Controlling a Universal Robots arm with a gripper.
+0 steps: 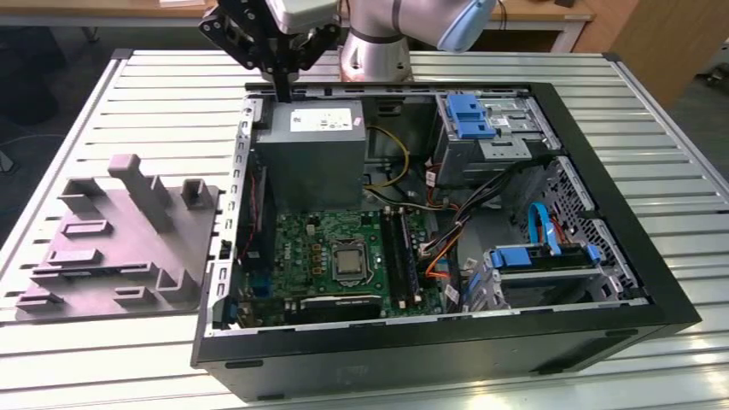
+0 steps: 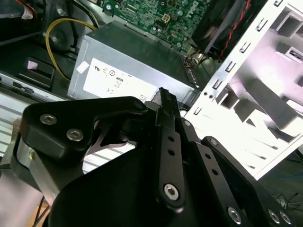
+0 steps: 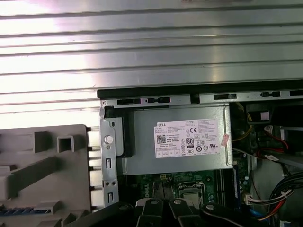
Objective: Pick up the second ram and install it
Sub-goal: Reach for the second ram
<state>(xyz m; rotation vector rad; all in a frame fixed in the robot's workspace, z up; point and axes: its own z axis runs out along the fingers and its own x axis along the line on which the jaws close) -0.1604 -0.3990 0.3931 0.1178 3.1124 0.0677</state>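
The gripper (image 1: 282, 92), fingers closed together, hangs above the far edge of the open computer case (image 1: 433, 359), over one grey power supply (image 1: 310, 158). One grey fixture (image 1: 114, 243) lies apart at the exterior view's left.

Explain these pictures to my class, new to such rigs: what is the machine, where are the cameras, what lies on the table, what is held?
The machine is a robot arm with a black end effector. The exterior view is taken off the arm; both wrist views ride on it. On the slatted metal table stand an open computer case and a grey holder. The end effector hangs near the case's grey power supply; it holds nothing.
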